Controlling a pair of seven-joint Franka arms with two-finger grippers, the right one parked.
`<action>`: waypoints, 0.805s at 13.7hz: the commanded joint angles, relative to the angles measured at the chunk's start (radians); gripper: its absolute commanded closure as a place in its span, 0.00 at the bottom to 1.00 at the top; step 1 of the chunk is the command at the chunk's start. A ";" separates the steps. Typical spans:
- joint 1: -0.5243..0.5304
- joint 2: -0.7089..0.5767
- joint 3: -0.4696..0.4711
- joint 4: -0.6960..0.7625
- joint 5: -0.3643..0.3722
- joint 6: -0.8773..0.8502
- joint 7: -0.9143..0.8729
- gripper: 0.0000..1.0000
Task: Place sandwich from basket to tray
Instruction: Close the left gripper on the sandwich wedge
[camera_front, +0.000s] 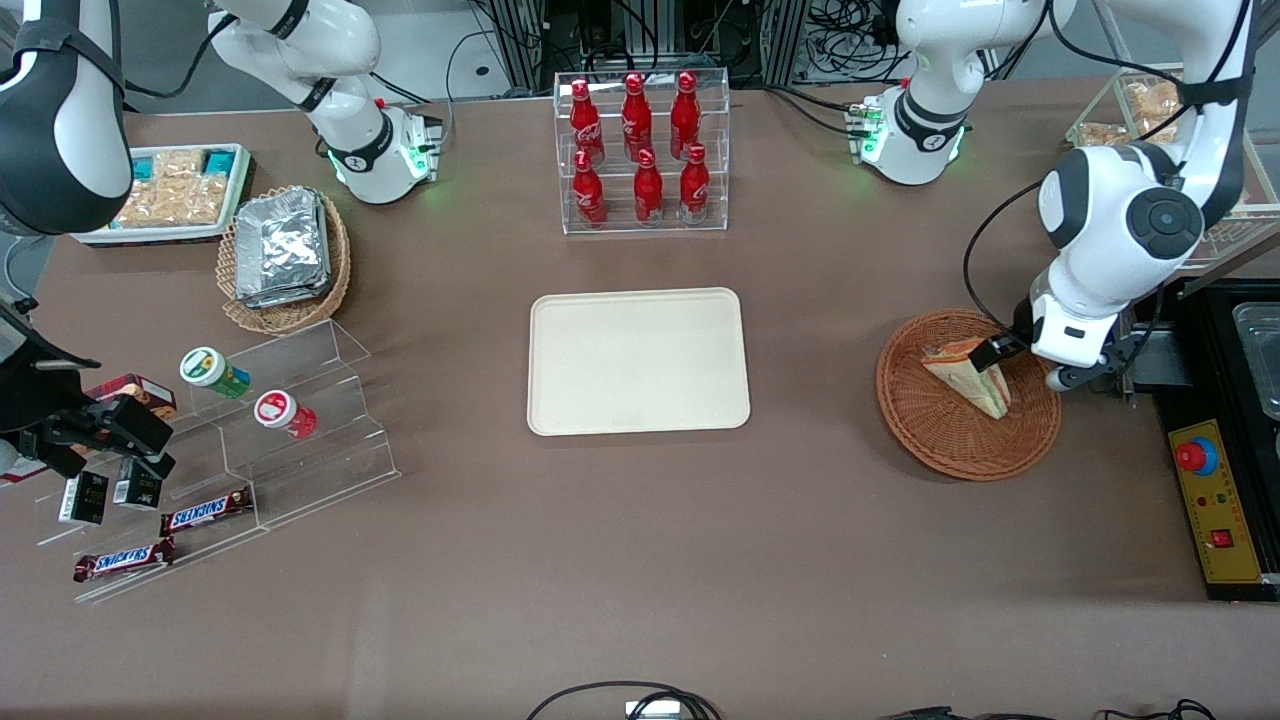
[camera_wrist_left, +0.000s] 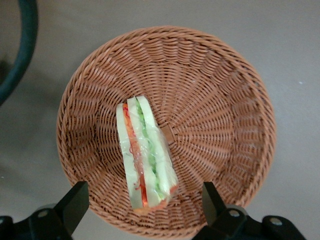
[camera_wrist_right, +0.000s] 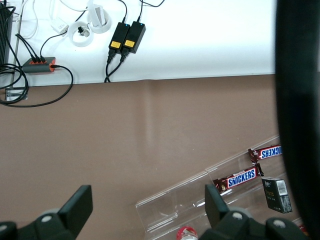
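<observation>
The sandwich (camera_front: 970, 375) (camera_wrist_left: 145, 155), a clear-wrapped wedge with orange and green layers, lies in the reddish-brown wicker basket (camera_front: 940, 440) (camera_wrist_left: 225, 100) toward the working arm's end of the table. My left gripper (camera_front: 1025, 365) (camera_wrist_left: 144, 200) hangs open just above the basket. Its two black fingers (camera_wrist_left: 75, 200) stand on either side of the sandwich's wide end, apart from it. The cream tray (camera_front: 640, 360) lies bare at the middle of the table.
A clear rack of red bottles (camera_front: 640, 150) stands farther from the camera than the tray. A control box with a red button (camera_front: 1210, 500) lies beside the basket. Toward the parked arm's end are a tan basket of foil packs (camera_front: 285, 250) and an acrylic stand with snacks (camera_front: 250, 450).
</observation>
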 joint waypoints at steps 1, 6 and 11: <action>0.010 0.030 -0.004 -0.039 0.013 0.092 -0.078 0.00; 0.007 0.097 -0.004 -0.093 0.013 0.234 -0.156 0.00; 0.007 0.133 -0.004 -0.122 0.013 0.277 -0.169 0.00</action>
